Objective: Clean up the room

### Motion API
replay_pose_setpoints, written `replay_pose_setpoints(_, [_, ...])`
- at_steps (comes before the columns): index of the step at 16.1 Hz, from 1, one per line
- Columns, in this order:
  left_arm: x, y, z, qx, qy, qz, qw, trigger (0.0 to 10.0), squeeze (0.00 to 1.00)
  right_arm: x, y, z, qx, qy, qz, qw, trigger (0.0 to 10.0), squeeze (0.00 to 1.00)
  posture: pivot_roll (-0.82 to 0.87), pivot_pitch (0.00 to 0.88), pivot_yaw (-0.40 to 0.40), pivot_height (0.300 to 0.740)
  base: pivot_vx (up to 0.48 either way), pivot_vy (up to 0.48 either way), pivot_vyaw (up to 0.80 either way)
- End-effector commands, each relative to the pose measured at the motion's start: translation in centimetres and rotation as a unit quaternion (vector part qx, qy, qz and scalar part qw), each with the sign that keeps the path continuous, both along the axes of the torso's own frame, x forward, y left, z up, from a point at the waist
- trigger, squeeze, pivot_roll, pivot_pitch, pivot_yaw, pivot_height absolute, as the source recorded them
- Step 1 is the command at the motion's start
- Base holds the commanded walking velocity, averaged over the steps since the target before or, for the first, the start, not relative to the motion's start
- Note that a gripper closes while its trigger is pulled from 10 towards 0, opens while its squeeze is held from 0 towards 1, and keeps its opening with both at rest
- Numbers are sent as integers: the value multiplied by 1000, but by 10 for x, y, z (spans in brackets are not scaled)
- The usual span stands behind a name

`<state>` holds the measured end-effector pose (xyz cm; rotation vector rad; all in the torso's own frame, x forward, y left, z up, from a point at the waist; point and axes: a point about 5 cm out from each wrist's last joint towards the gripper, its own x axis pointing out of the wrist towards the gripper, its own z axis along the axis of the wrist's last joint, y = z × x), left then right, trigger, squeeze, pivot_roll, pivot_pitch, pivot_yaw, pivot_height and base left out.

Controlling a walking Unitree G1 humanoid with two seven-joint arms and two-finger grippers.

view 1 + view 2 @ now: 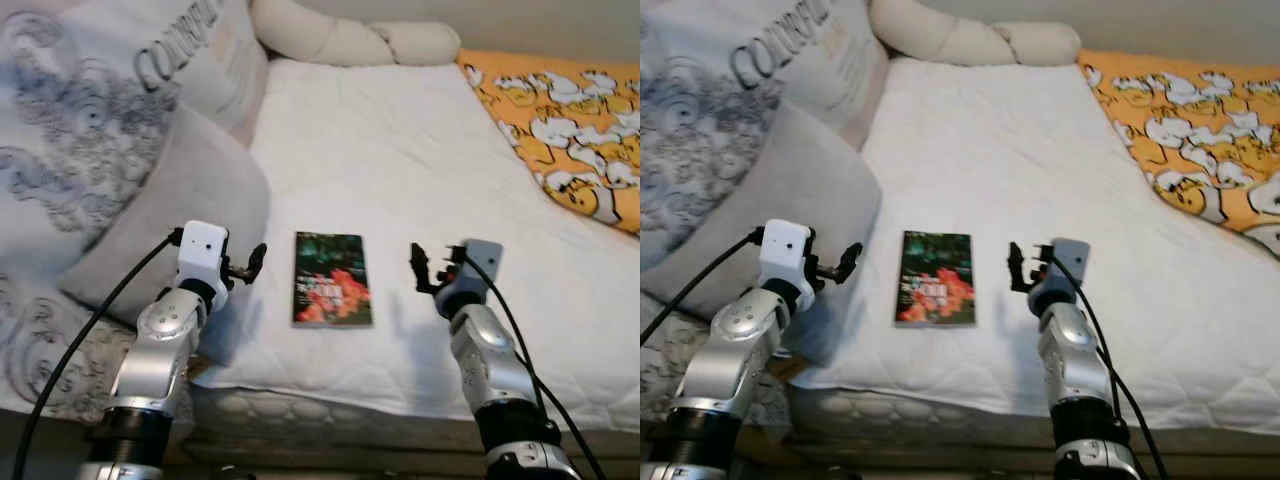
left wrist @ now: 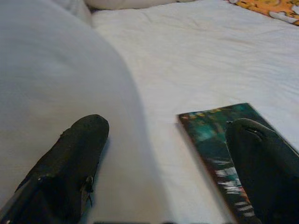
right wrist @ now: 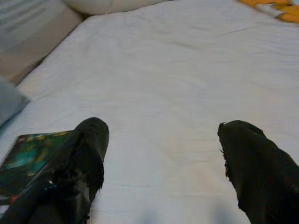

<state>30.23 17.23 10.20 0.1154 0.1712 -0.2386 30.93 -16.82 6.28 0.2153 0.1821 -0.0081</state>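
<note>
Flat near the front edge of a white quilted mattress [image 1: 400, 150]: a dark green paperback book [image 1: 332, 279] with red cover art. Flanking it with open sheet beyond, left gripper [image 1: 248, 265] and right gripper [image 1: 422, 268], both spread wide. Left, a grey pillow [image 1: 175, 200]; far right, an orange patterned blanket [image 1: 565, 120].

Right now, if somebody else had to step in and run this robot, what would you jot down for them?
Left end effector: open, holding nothing, raised over the bed's near edge between the grey pillow and the book.
Right end effector: open, holding nothing, on the book's other side.
Book: flat on the white mattress, cover up, between both arms, untouched.
Orange patterned blanket: bunched along the bed's right side.
Done: nothing lifted yet.
Left: probably grasp the book and put it away, then tidy the bedding.
</note>
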Motion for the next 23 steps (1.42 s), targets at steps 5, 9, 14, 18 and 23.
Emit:
replay_pose_setpoints(5, [2,2,-3,10,5,11,1000,10000,0,-5,4,4,-6,-3,-1,1000,10000,0,71,0,-22,740,0,-421,0])
replay_pose_setpoints(9, [2,5,-5,11,5,25,1000,10000,0,-7,-4,4,-46,4,-16,999,10000,0,76,0,-26,740,0,-453,0])
replay_pose_setpoints(14, [1,7,-6,15,6,37,999,10000,0,-9,-10,5,-47,7,-21,999,10000,0,75,0,-35,740,0,-453,0])
replay_pose_setpoints(18, [2,4,-7,14,2,37,999,10000,0,-9,-8,7,-50,1,-16,999,10000,0,68,0,-34,740,0,-454,0])
replay_pose_setpoints(23, [3,3,-7,14,0,39,999,10000,0,-10,-6,6,-73,-3,-11,997,10000,0,64,0,-33,740,0,-453,0])
